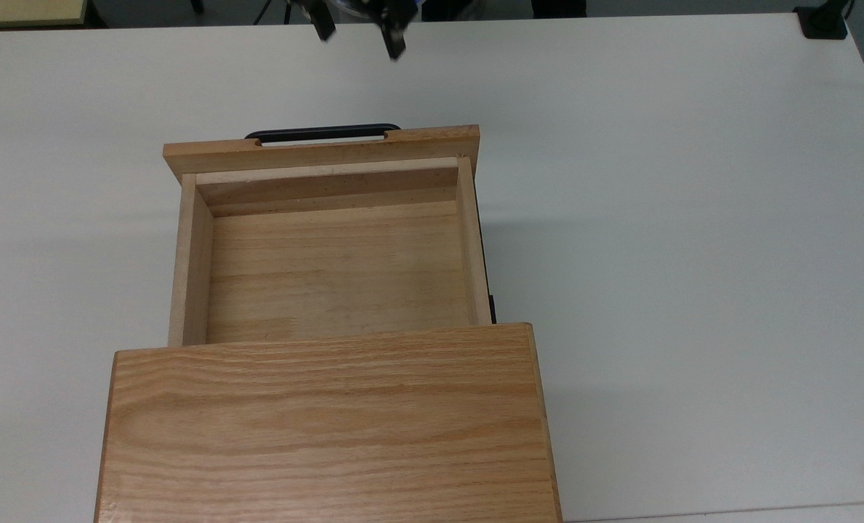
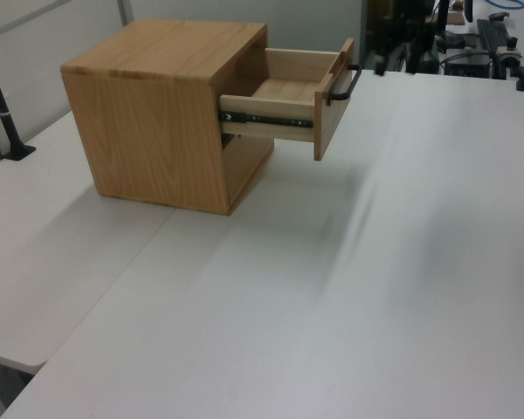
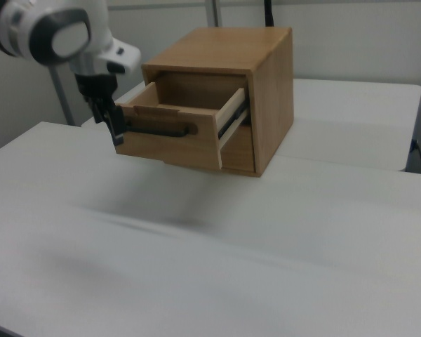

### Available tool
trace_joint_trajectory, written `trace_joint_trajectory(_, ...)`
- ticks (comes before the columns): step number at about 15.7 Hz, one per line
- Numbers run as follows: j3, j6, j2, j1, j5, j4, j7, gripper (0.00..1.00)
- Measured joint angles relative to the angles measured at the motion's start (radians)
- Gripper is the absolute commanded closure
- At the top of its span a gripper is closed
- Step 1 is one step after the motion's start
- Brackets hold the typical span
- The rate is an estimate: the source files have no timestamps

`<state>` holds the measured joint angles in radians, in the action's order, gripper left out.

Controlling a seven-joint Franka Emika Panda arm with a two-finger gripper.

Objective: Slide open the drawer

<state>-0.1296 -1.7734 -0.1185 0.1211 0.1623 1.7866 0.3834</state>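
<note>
The drawer [image 1: 337,269] stands pulled well out of the oak cabinet [image 1: 330,421], its pale inside bare. Its black bar handle [image 1: 323,133] runs along the front panel, with nothing touching it. My gripper [image 1: 359,35] hangs open near the top view's upper edge, its two fingers wide apart and well clear of the handle. In the left view the drawer [image 2: 284,96] juts toward the right on its metal slide, and the gripper [image 2: 395,57] is just beyond the handle [image 2: 345,85]. In the right view the gripper [image 3: 112,121] hangs by the left end of the handle [image 3: 158,130].
The cabinet [image 3: 266,84] stands on a wide white table [image 1: 693,218]. A black clamp [image 1: 824,22] sits at the table's far right corner in the top view. A dark post [image 2: 4,113] stands at the left view's left edge.
</note>
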Motion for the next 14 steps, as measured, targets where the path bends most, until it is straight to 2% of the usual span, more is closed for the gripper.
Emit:
trace_joint_trajectory(3, 0.031, 0.174, -0.011, 0.0, -0.15, -0.074, -0.226, 0.0)
trace_joint_trajectory(6, 0.075, 0.231, -0.01, -0.015, -0.23, -0.084, -0.302, 0.0)
trace_joint_trajectory(9, 0.117, 0.232, -0.003, -0.056, -0.243, -0.084, -0.316, 0.0)
trace_joint_trajectory(11, 0.126, 0.232, 0.006, -0.088, -0.243, -0.092, -0.318, 0.0)
trace_joint_trajectory(14, 0.127, 0.253, 0.051, -0.124, -0.243, -0.161, -0.328, 0.0)
